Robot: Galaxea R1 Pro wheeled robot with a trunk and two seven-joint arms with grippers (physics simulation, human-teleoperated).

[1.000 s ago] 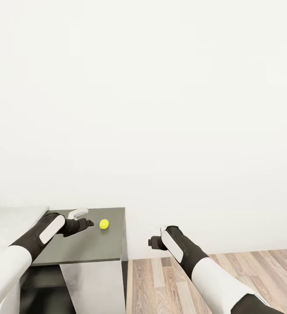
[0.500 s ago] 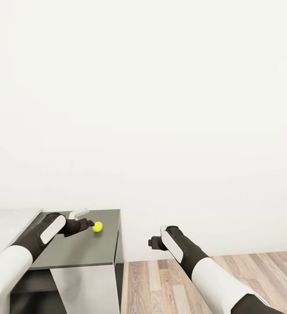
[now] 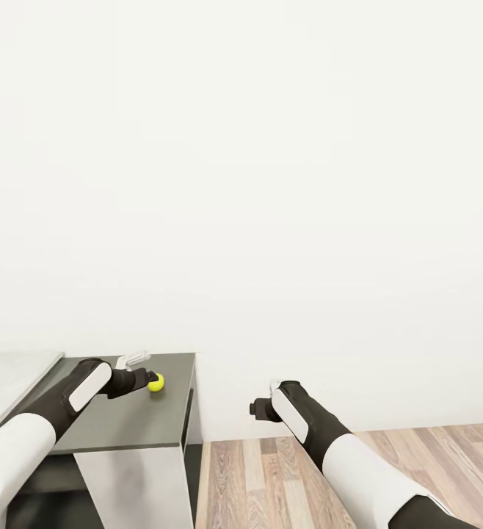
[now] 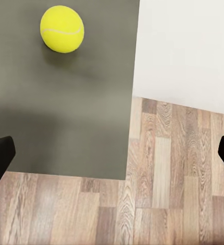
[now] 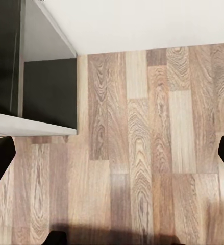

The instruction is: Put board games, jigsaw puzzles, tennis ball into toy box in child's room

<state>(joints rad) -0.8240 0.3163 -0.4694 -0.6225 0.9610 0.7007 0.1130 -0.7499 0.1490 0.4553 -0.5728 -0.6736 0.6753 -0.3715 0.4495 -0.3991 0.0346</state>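
Small yellow-green tennis ball (image 3: 155,381) half-hidden behind left gripper (image 3: 143,378) – fingers spread wide, nothing held, dark grey tabletop (image 3: 124,422) cut off at 9 o'clock, right gripper (image 3: 255,408) – spread wide, over wood floor (image 5: 142,153).

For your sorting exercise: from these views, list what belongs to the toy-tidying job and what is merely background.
Job:
- ball
- table
- left gripper, open, close by the ball

Background:
- wall
- floor
- right gripper, open over the floor
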